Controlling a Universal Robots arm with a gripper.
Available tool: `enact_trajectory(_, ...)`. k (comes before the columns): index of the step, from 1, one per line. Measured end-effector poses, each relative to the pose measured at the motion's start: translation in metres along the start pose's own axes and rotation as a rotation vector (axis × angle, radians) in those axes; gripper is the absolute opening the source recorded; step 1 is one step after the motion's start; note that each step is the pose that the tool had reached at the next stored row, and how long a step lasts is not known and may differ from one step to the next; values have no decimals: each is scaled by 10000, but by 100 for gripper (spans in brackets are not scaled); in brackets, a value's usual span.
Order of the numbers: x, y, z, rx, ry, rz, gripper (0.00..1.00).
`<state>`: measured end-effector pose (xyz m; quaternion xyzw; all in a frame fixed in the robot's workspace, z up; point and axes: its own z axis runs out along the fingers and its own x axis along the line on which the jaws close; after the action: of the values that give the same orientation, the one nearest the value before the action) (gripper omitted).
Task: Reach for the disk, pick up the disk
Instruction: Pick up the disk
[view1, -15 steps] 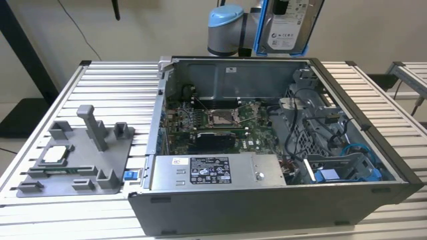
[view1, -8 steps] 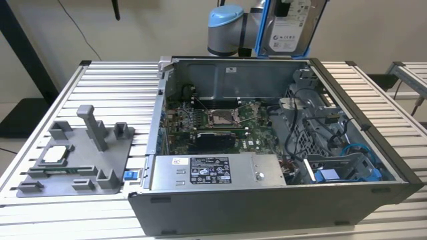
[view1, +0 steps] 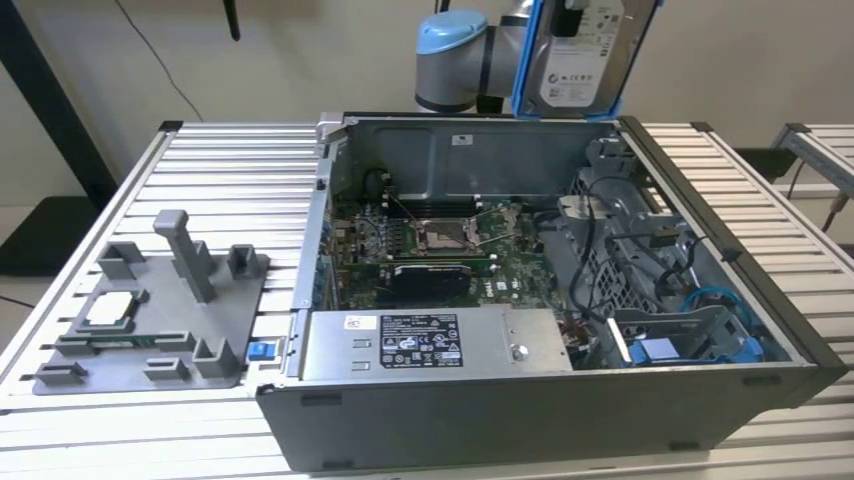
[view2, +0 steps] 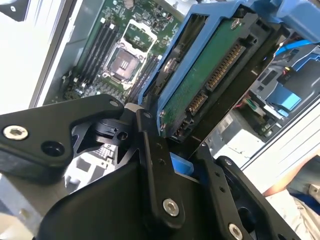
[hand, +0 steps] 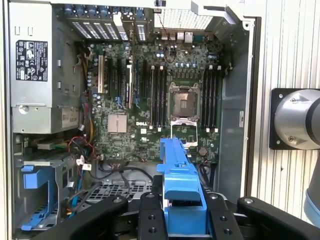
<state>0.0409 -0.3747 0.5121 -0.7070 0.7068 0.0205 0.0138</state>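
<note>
Jaws clamp disk (view1: 583, 55), white label showing, above open computer case (view1: 694, 330).

Disk (view1: 583, 55): silver-grey hard drive, white label with black print, bright blue plastic frame along its edges. Exterior view: held upright in the air, label facing the camera, above the rear wall of the open computer case (view1: 747, 290). Second wrist view: green circuit-board underside and connector edge visible, drive tilted.

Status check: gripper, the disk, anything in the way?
Gripper shut on the disk. Disk held upright, lifted above the open computer case. Nothing touching it.
</note>
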Motion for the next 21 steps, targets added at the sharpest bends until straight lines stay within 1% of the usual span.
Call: enact_trajectory(21, 109, -3, 39, 0, 5, 0, 0)
